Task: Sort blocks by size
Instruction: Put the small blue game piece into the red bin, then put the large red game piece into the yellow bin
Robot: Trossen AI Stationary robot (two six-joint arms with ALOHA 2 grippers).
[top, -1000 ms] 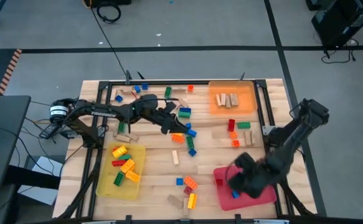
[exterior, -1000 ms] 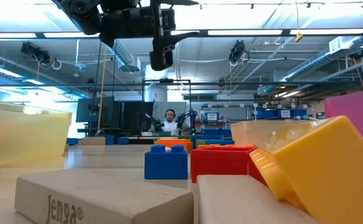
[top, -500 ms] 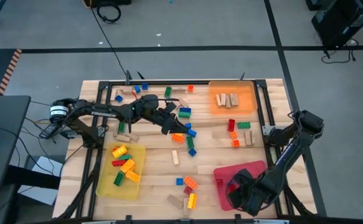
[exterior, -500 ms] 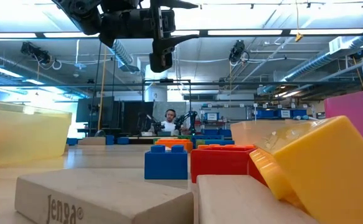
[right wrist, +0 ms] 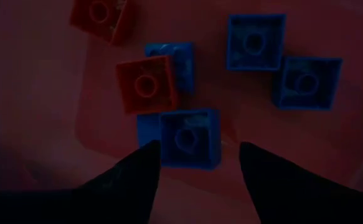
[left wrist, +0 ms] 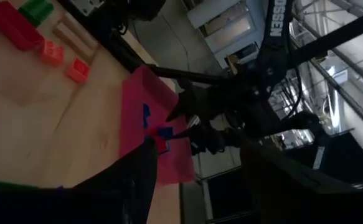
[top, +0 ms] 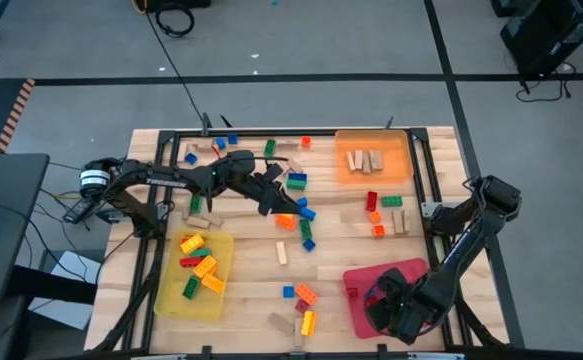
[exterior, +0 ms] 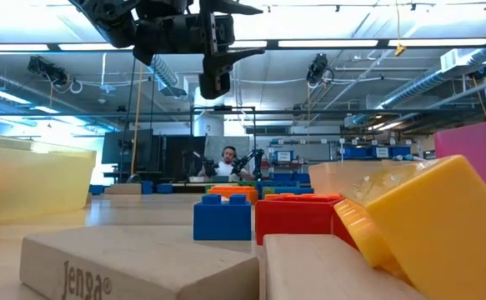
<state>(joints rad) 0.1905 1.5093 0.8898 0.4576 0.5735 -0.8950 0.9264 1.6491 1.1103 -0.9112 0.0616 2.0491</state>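
Wooden table [top: 341, 240], industrial room; right end effector [right wrist: 197, 163] released above red tray [top: 363, 275].

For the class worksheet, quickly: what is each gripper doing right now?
Left gripper: open, empty, raised above the middle of the table.
Right gripper: open above the red tray, holding nothing; blue brick lies below.

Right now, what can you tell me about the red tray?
The red tray is a flat, shiny square that looks like plastic, lying near the table's front right corner. Small four-stud bricks sit inside it, blue and red ones, some bunched together and touching. The right gripper hangs just above them with its jaws apart, holding nothing. The right arm hides part of the tray from above.
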